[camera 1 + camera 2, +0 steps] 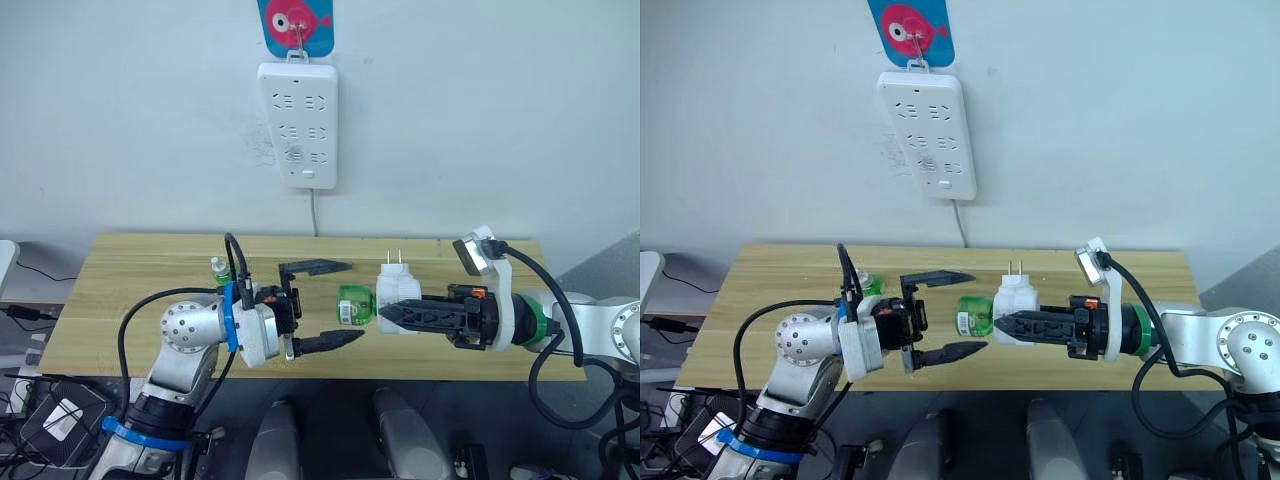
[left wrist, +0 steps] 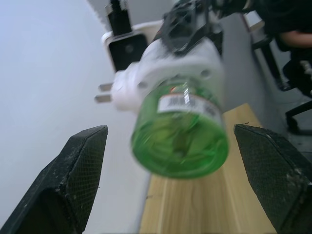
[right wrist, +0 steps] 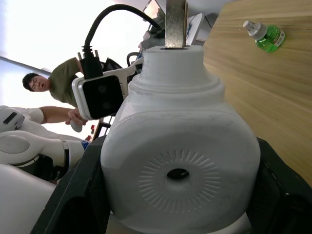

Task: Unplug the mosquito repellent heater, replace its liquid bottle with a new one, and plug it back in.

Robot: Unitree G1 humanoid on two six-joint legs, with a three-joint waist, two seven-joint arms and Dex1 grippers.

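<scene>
Left eye view: your left gripper (image 1: 322, 303) sits at mid-depth over the wooden table (image 1: 130, 290), fingers spread wide, nothing between them. One finger (image 1: 316, 267) points along the table higher up, the other (image 1: 328, 342) lower, and both tips aim toward the liquid bottle (image 1: 354, 305). The bottle hangs just beyond those tips, not touching either.

Your right gripper (image 1: 384, 313) is clamped on the mosquito repellent heater (image 1: 397, 298), held above the table at mid-depth with its two prongs (image 1: 394, 258) pointing up. The green bottle is still seated in the heater and sticks out sideways toward your left gripper.

Left wrist view: the bottle (image 2: 180, 131) floats between the two open fingertips (image 2: 80, 165), base facing the lens. It carries a white label (image 2: 187, 102) with barcode-like marks; the writing is too blurred to read.

Right wrist view: the heater's rounded face (image 3: 180, 165) has a small hole ringed with radial ribs, black fingers pressed to both flanks. No lettering is legible on it.

Farther back on the table, near your left arm, the new one (image 1: 219, 268) stands with its white cap on. On the wall behind, a white power strip (image 1: 298, 124) hangs from a hook on a pink and blue sticker (image 1: 295, 22), cord dropping behind the table. In the right wrist view a person (image 3: 53, 87) sits in the background.
</scene>
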